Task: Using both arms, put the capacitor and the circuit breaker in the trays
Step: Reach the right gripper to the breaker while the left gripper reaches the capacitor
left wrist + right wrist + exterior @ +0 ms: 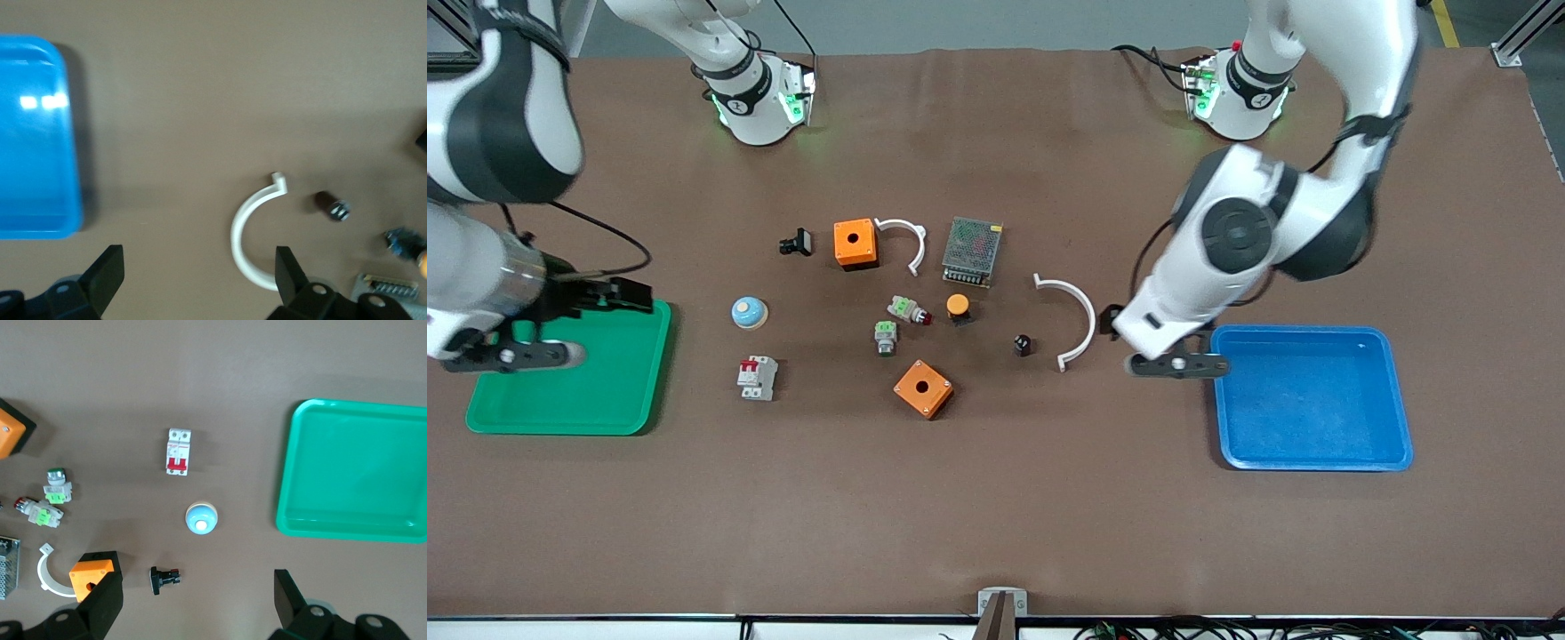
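The capacitor (1023, 345), a tiny black cylinder with a pale top, lies on the table beside a white arc; it also shows in the left wrist view (332, 205). The circuit breaker (757, 378), white-grey with red levers, lies between the green tray and the orange boxes; it also shows in the right wrist view (178, 451). My left gripper (1176, 363) (198, 275) is open and empty, up over the table between the white arc and the blue tray. My right gripper (511, 356) (197, 597) is open and empty, up over the green tray.
A green tray (596, 400) lies at the right arm's end and a blue tray (1316, 409) at the left arm's end. Between them lie two orange boxes (923, 388), two white arcs (1080, 320), a power supply (971, 251), a blue dome (748, 312), green push-buttons (886, 337), an orange-capped button (958, 307) and a black clip (796, 242).
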Robot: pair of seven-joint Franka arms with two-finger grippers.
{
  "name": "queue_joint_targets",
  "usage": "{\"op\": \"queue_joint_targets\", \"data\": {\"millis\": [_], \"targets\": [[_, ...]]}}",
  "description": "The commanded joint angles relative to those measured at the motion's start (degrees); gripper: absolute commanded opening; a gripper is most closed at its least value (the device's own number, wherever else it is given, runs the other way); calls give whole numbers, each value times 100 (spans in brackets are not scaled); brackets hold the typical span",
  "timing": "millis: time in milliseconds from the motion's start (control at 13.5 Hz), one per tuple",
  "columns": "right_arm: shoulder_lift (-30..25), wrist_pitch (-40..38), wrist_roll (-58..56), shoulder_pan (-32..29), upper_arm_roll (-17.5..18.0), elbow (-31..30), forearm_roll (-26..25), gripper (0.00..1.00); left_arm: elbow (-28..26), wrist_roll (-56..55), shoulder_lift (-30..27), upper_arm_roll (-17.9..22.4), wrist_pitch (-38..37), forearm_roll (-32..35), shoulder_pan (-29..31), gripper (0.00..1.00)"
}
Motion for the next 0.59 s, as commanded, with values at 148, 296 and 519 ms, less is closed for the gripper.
{"op": "queue_joint_targets", "data": {"millis": [148,296,519], "targets": [[177,1288,73,78,-32,-1071,219,100,200,-1134,693,45,648,47,-531,100],[177,2368,64,78,-32,-1888,465,100,279,-1776,992,45,947,56,-699,100],[194,3793,73,122,-32,-2812,492,100,507,-2488,1449,54,1282,64,-980,100]]}}
